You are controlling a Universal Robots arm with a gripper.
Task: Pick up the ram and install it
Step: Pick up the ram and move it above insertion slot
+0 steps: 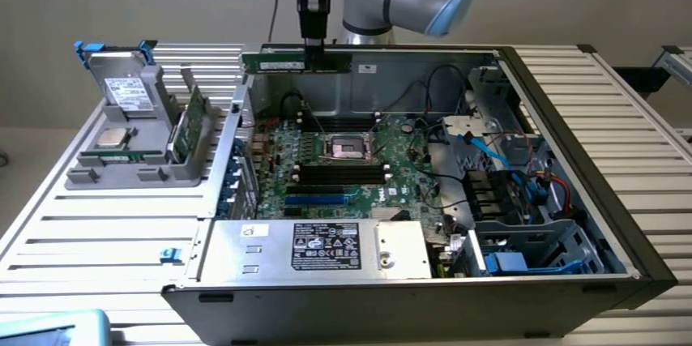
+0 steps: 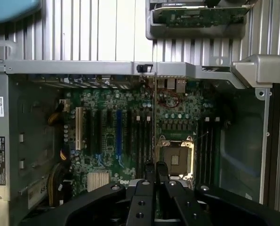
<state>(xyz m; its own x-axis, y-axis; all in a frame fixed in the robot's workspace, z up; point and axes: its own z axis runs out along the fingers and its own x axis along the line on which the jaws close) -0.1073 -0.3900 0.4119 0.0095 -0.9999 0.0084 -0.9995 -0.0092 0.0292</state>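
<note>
My gripper (image 1: 313,48) hangs above the motherboard in the open computer case (image 1: 562,119), shut on the ram (image 1: 284,62). The ram is a long green stick held level, and most of it reaches toward the exterior view's left. In the wrist view the ram (image 2: 155,117) shows edge-on as a thin line running out from between my gripper's (image 2: 155,167) closed fingers, over the motherboard (image 2: 107,141). Below lie the dark memory slots (image 1: 335,173) beside the processor socket (image 1: 348,146), with the same slots (image 2: 139,136) and socket (image 2: 176,157) in the wrist view.
On the slatted table at the exterior view's left, a grey holder (image 1: 130,169) carries a grey drive with blue tabs (image 1: 128,83), a square silver chip (image 1: 113,137) and another green board (image 1: 194,123). A power supply (image 1: 313,247) and drive cage (image 1: 530,253) fill the case's near side.
</note>
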